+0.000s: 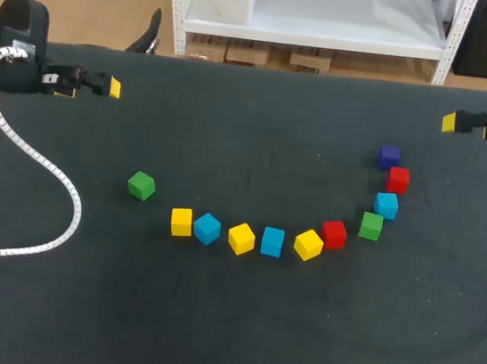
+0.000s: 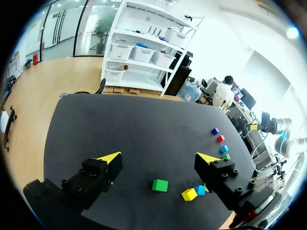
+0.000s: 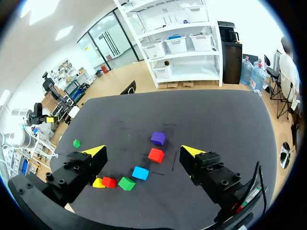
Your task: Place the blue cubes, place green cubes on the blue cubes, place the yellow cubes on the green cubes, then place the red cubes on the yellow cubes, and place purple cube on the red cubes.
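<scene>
Wide open and empty, my left gripper (image 2: 158, 158) and right gripper (image 3: 143, 150) hung over the desk's (image 1: 231, 342) far corners. Between them the cubes (image 1: 272, 241) lay unstacked in a loose arc, from a lone green cube (image 1: 141, 186) to the purple cube (image 1: 390, 155).

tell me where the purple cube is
Head view: purple cube on the right of the table, at the row's far end, next to a red cube.

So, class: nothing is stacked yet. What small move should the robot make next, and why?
Probably lower the open right gripper toward the nearest small blue cube: blue cubes go down first, and that gripper holds nothing.
</scene>
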